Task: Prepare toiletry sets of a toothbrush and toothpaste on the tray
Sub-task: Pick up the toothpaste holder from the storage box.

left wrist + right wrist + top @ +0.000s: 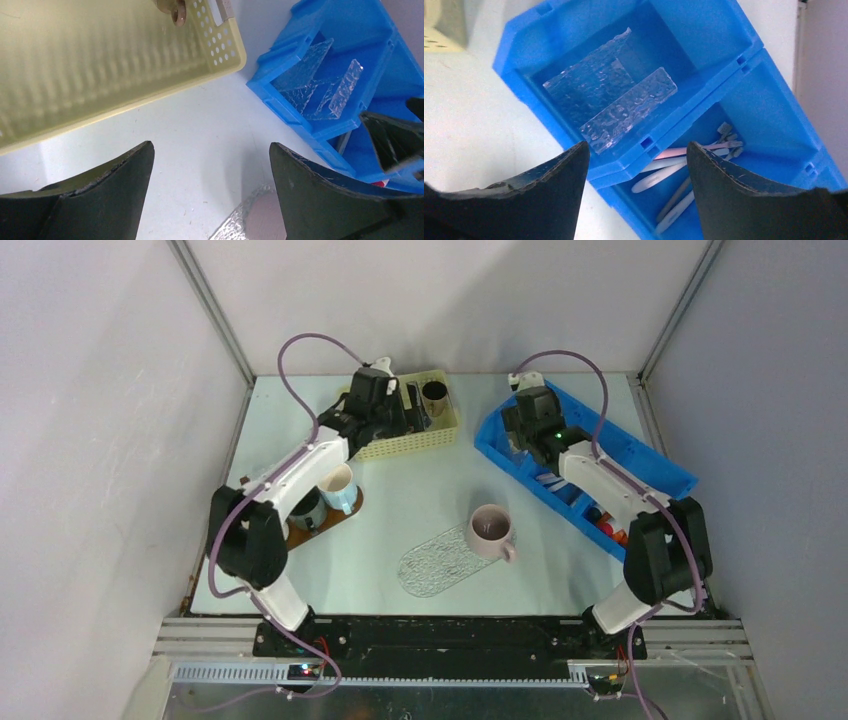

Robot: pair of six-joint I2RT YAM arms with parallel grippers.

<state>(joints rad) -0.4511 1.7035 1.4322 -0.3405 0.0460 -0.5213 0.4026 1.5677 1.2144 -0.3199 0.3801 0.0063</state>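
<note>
Several pink and white toothbrushes (663, 173) lie in a middle compartment of the blue bin (729, 90); they also show in the top view (551, 481). Small orange tubes (608, 529) lie in the bin's nearer compartment. A clear textured tray (432, 567) lies mid-table with a pink mug (490, 530) on its right end. My right gripper (638, 150) is open and empty, above the bin's left wall by the toothbrushes. My left gripper (211, 150) is open and empty, above bare table beside the yellow basket (100, 75).
Spare clear trays (609, 100) stand in the bin's far compartment. A brown mug (434, 395) sits in the yellow basket (445, 425). A brown tray (300, 535) at the left holds at least three mugs (337, 487). Walls enclose the table's left, back and right.
</note>
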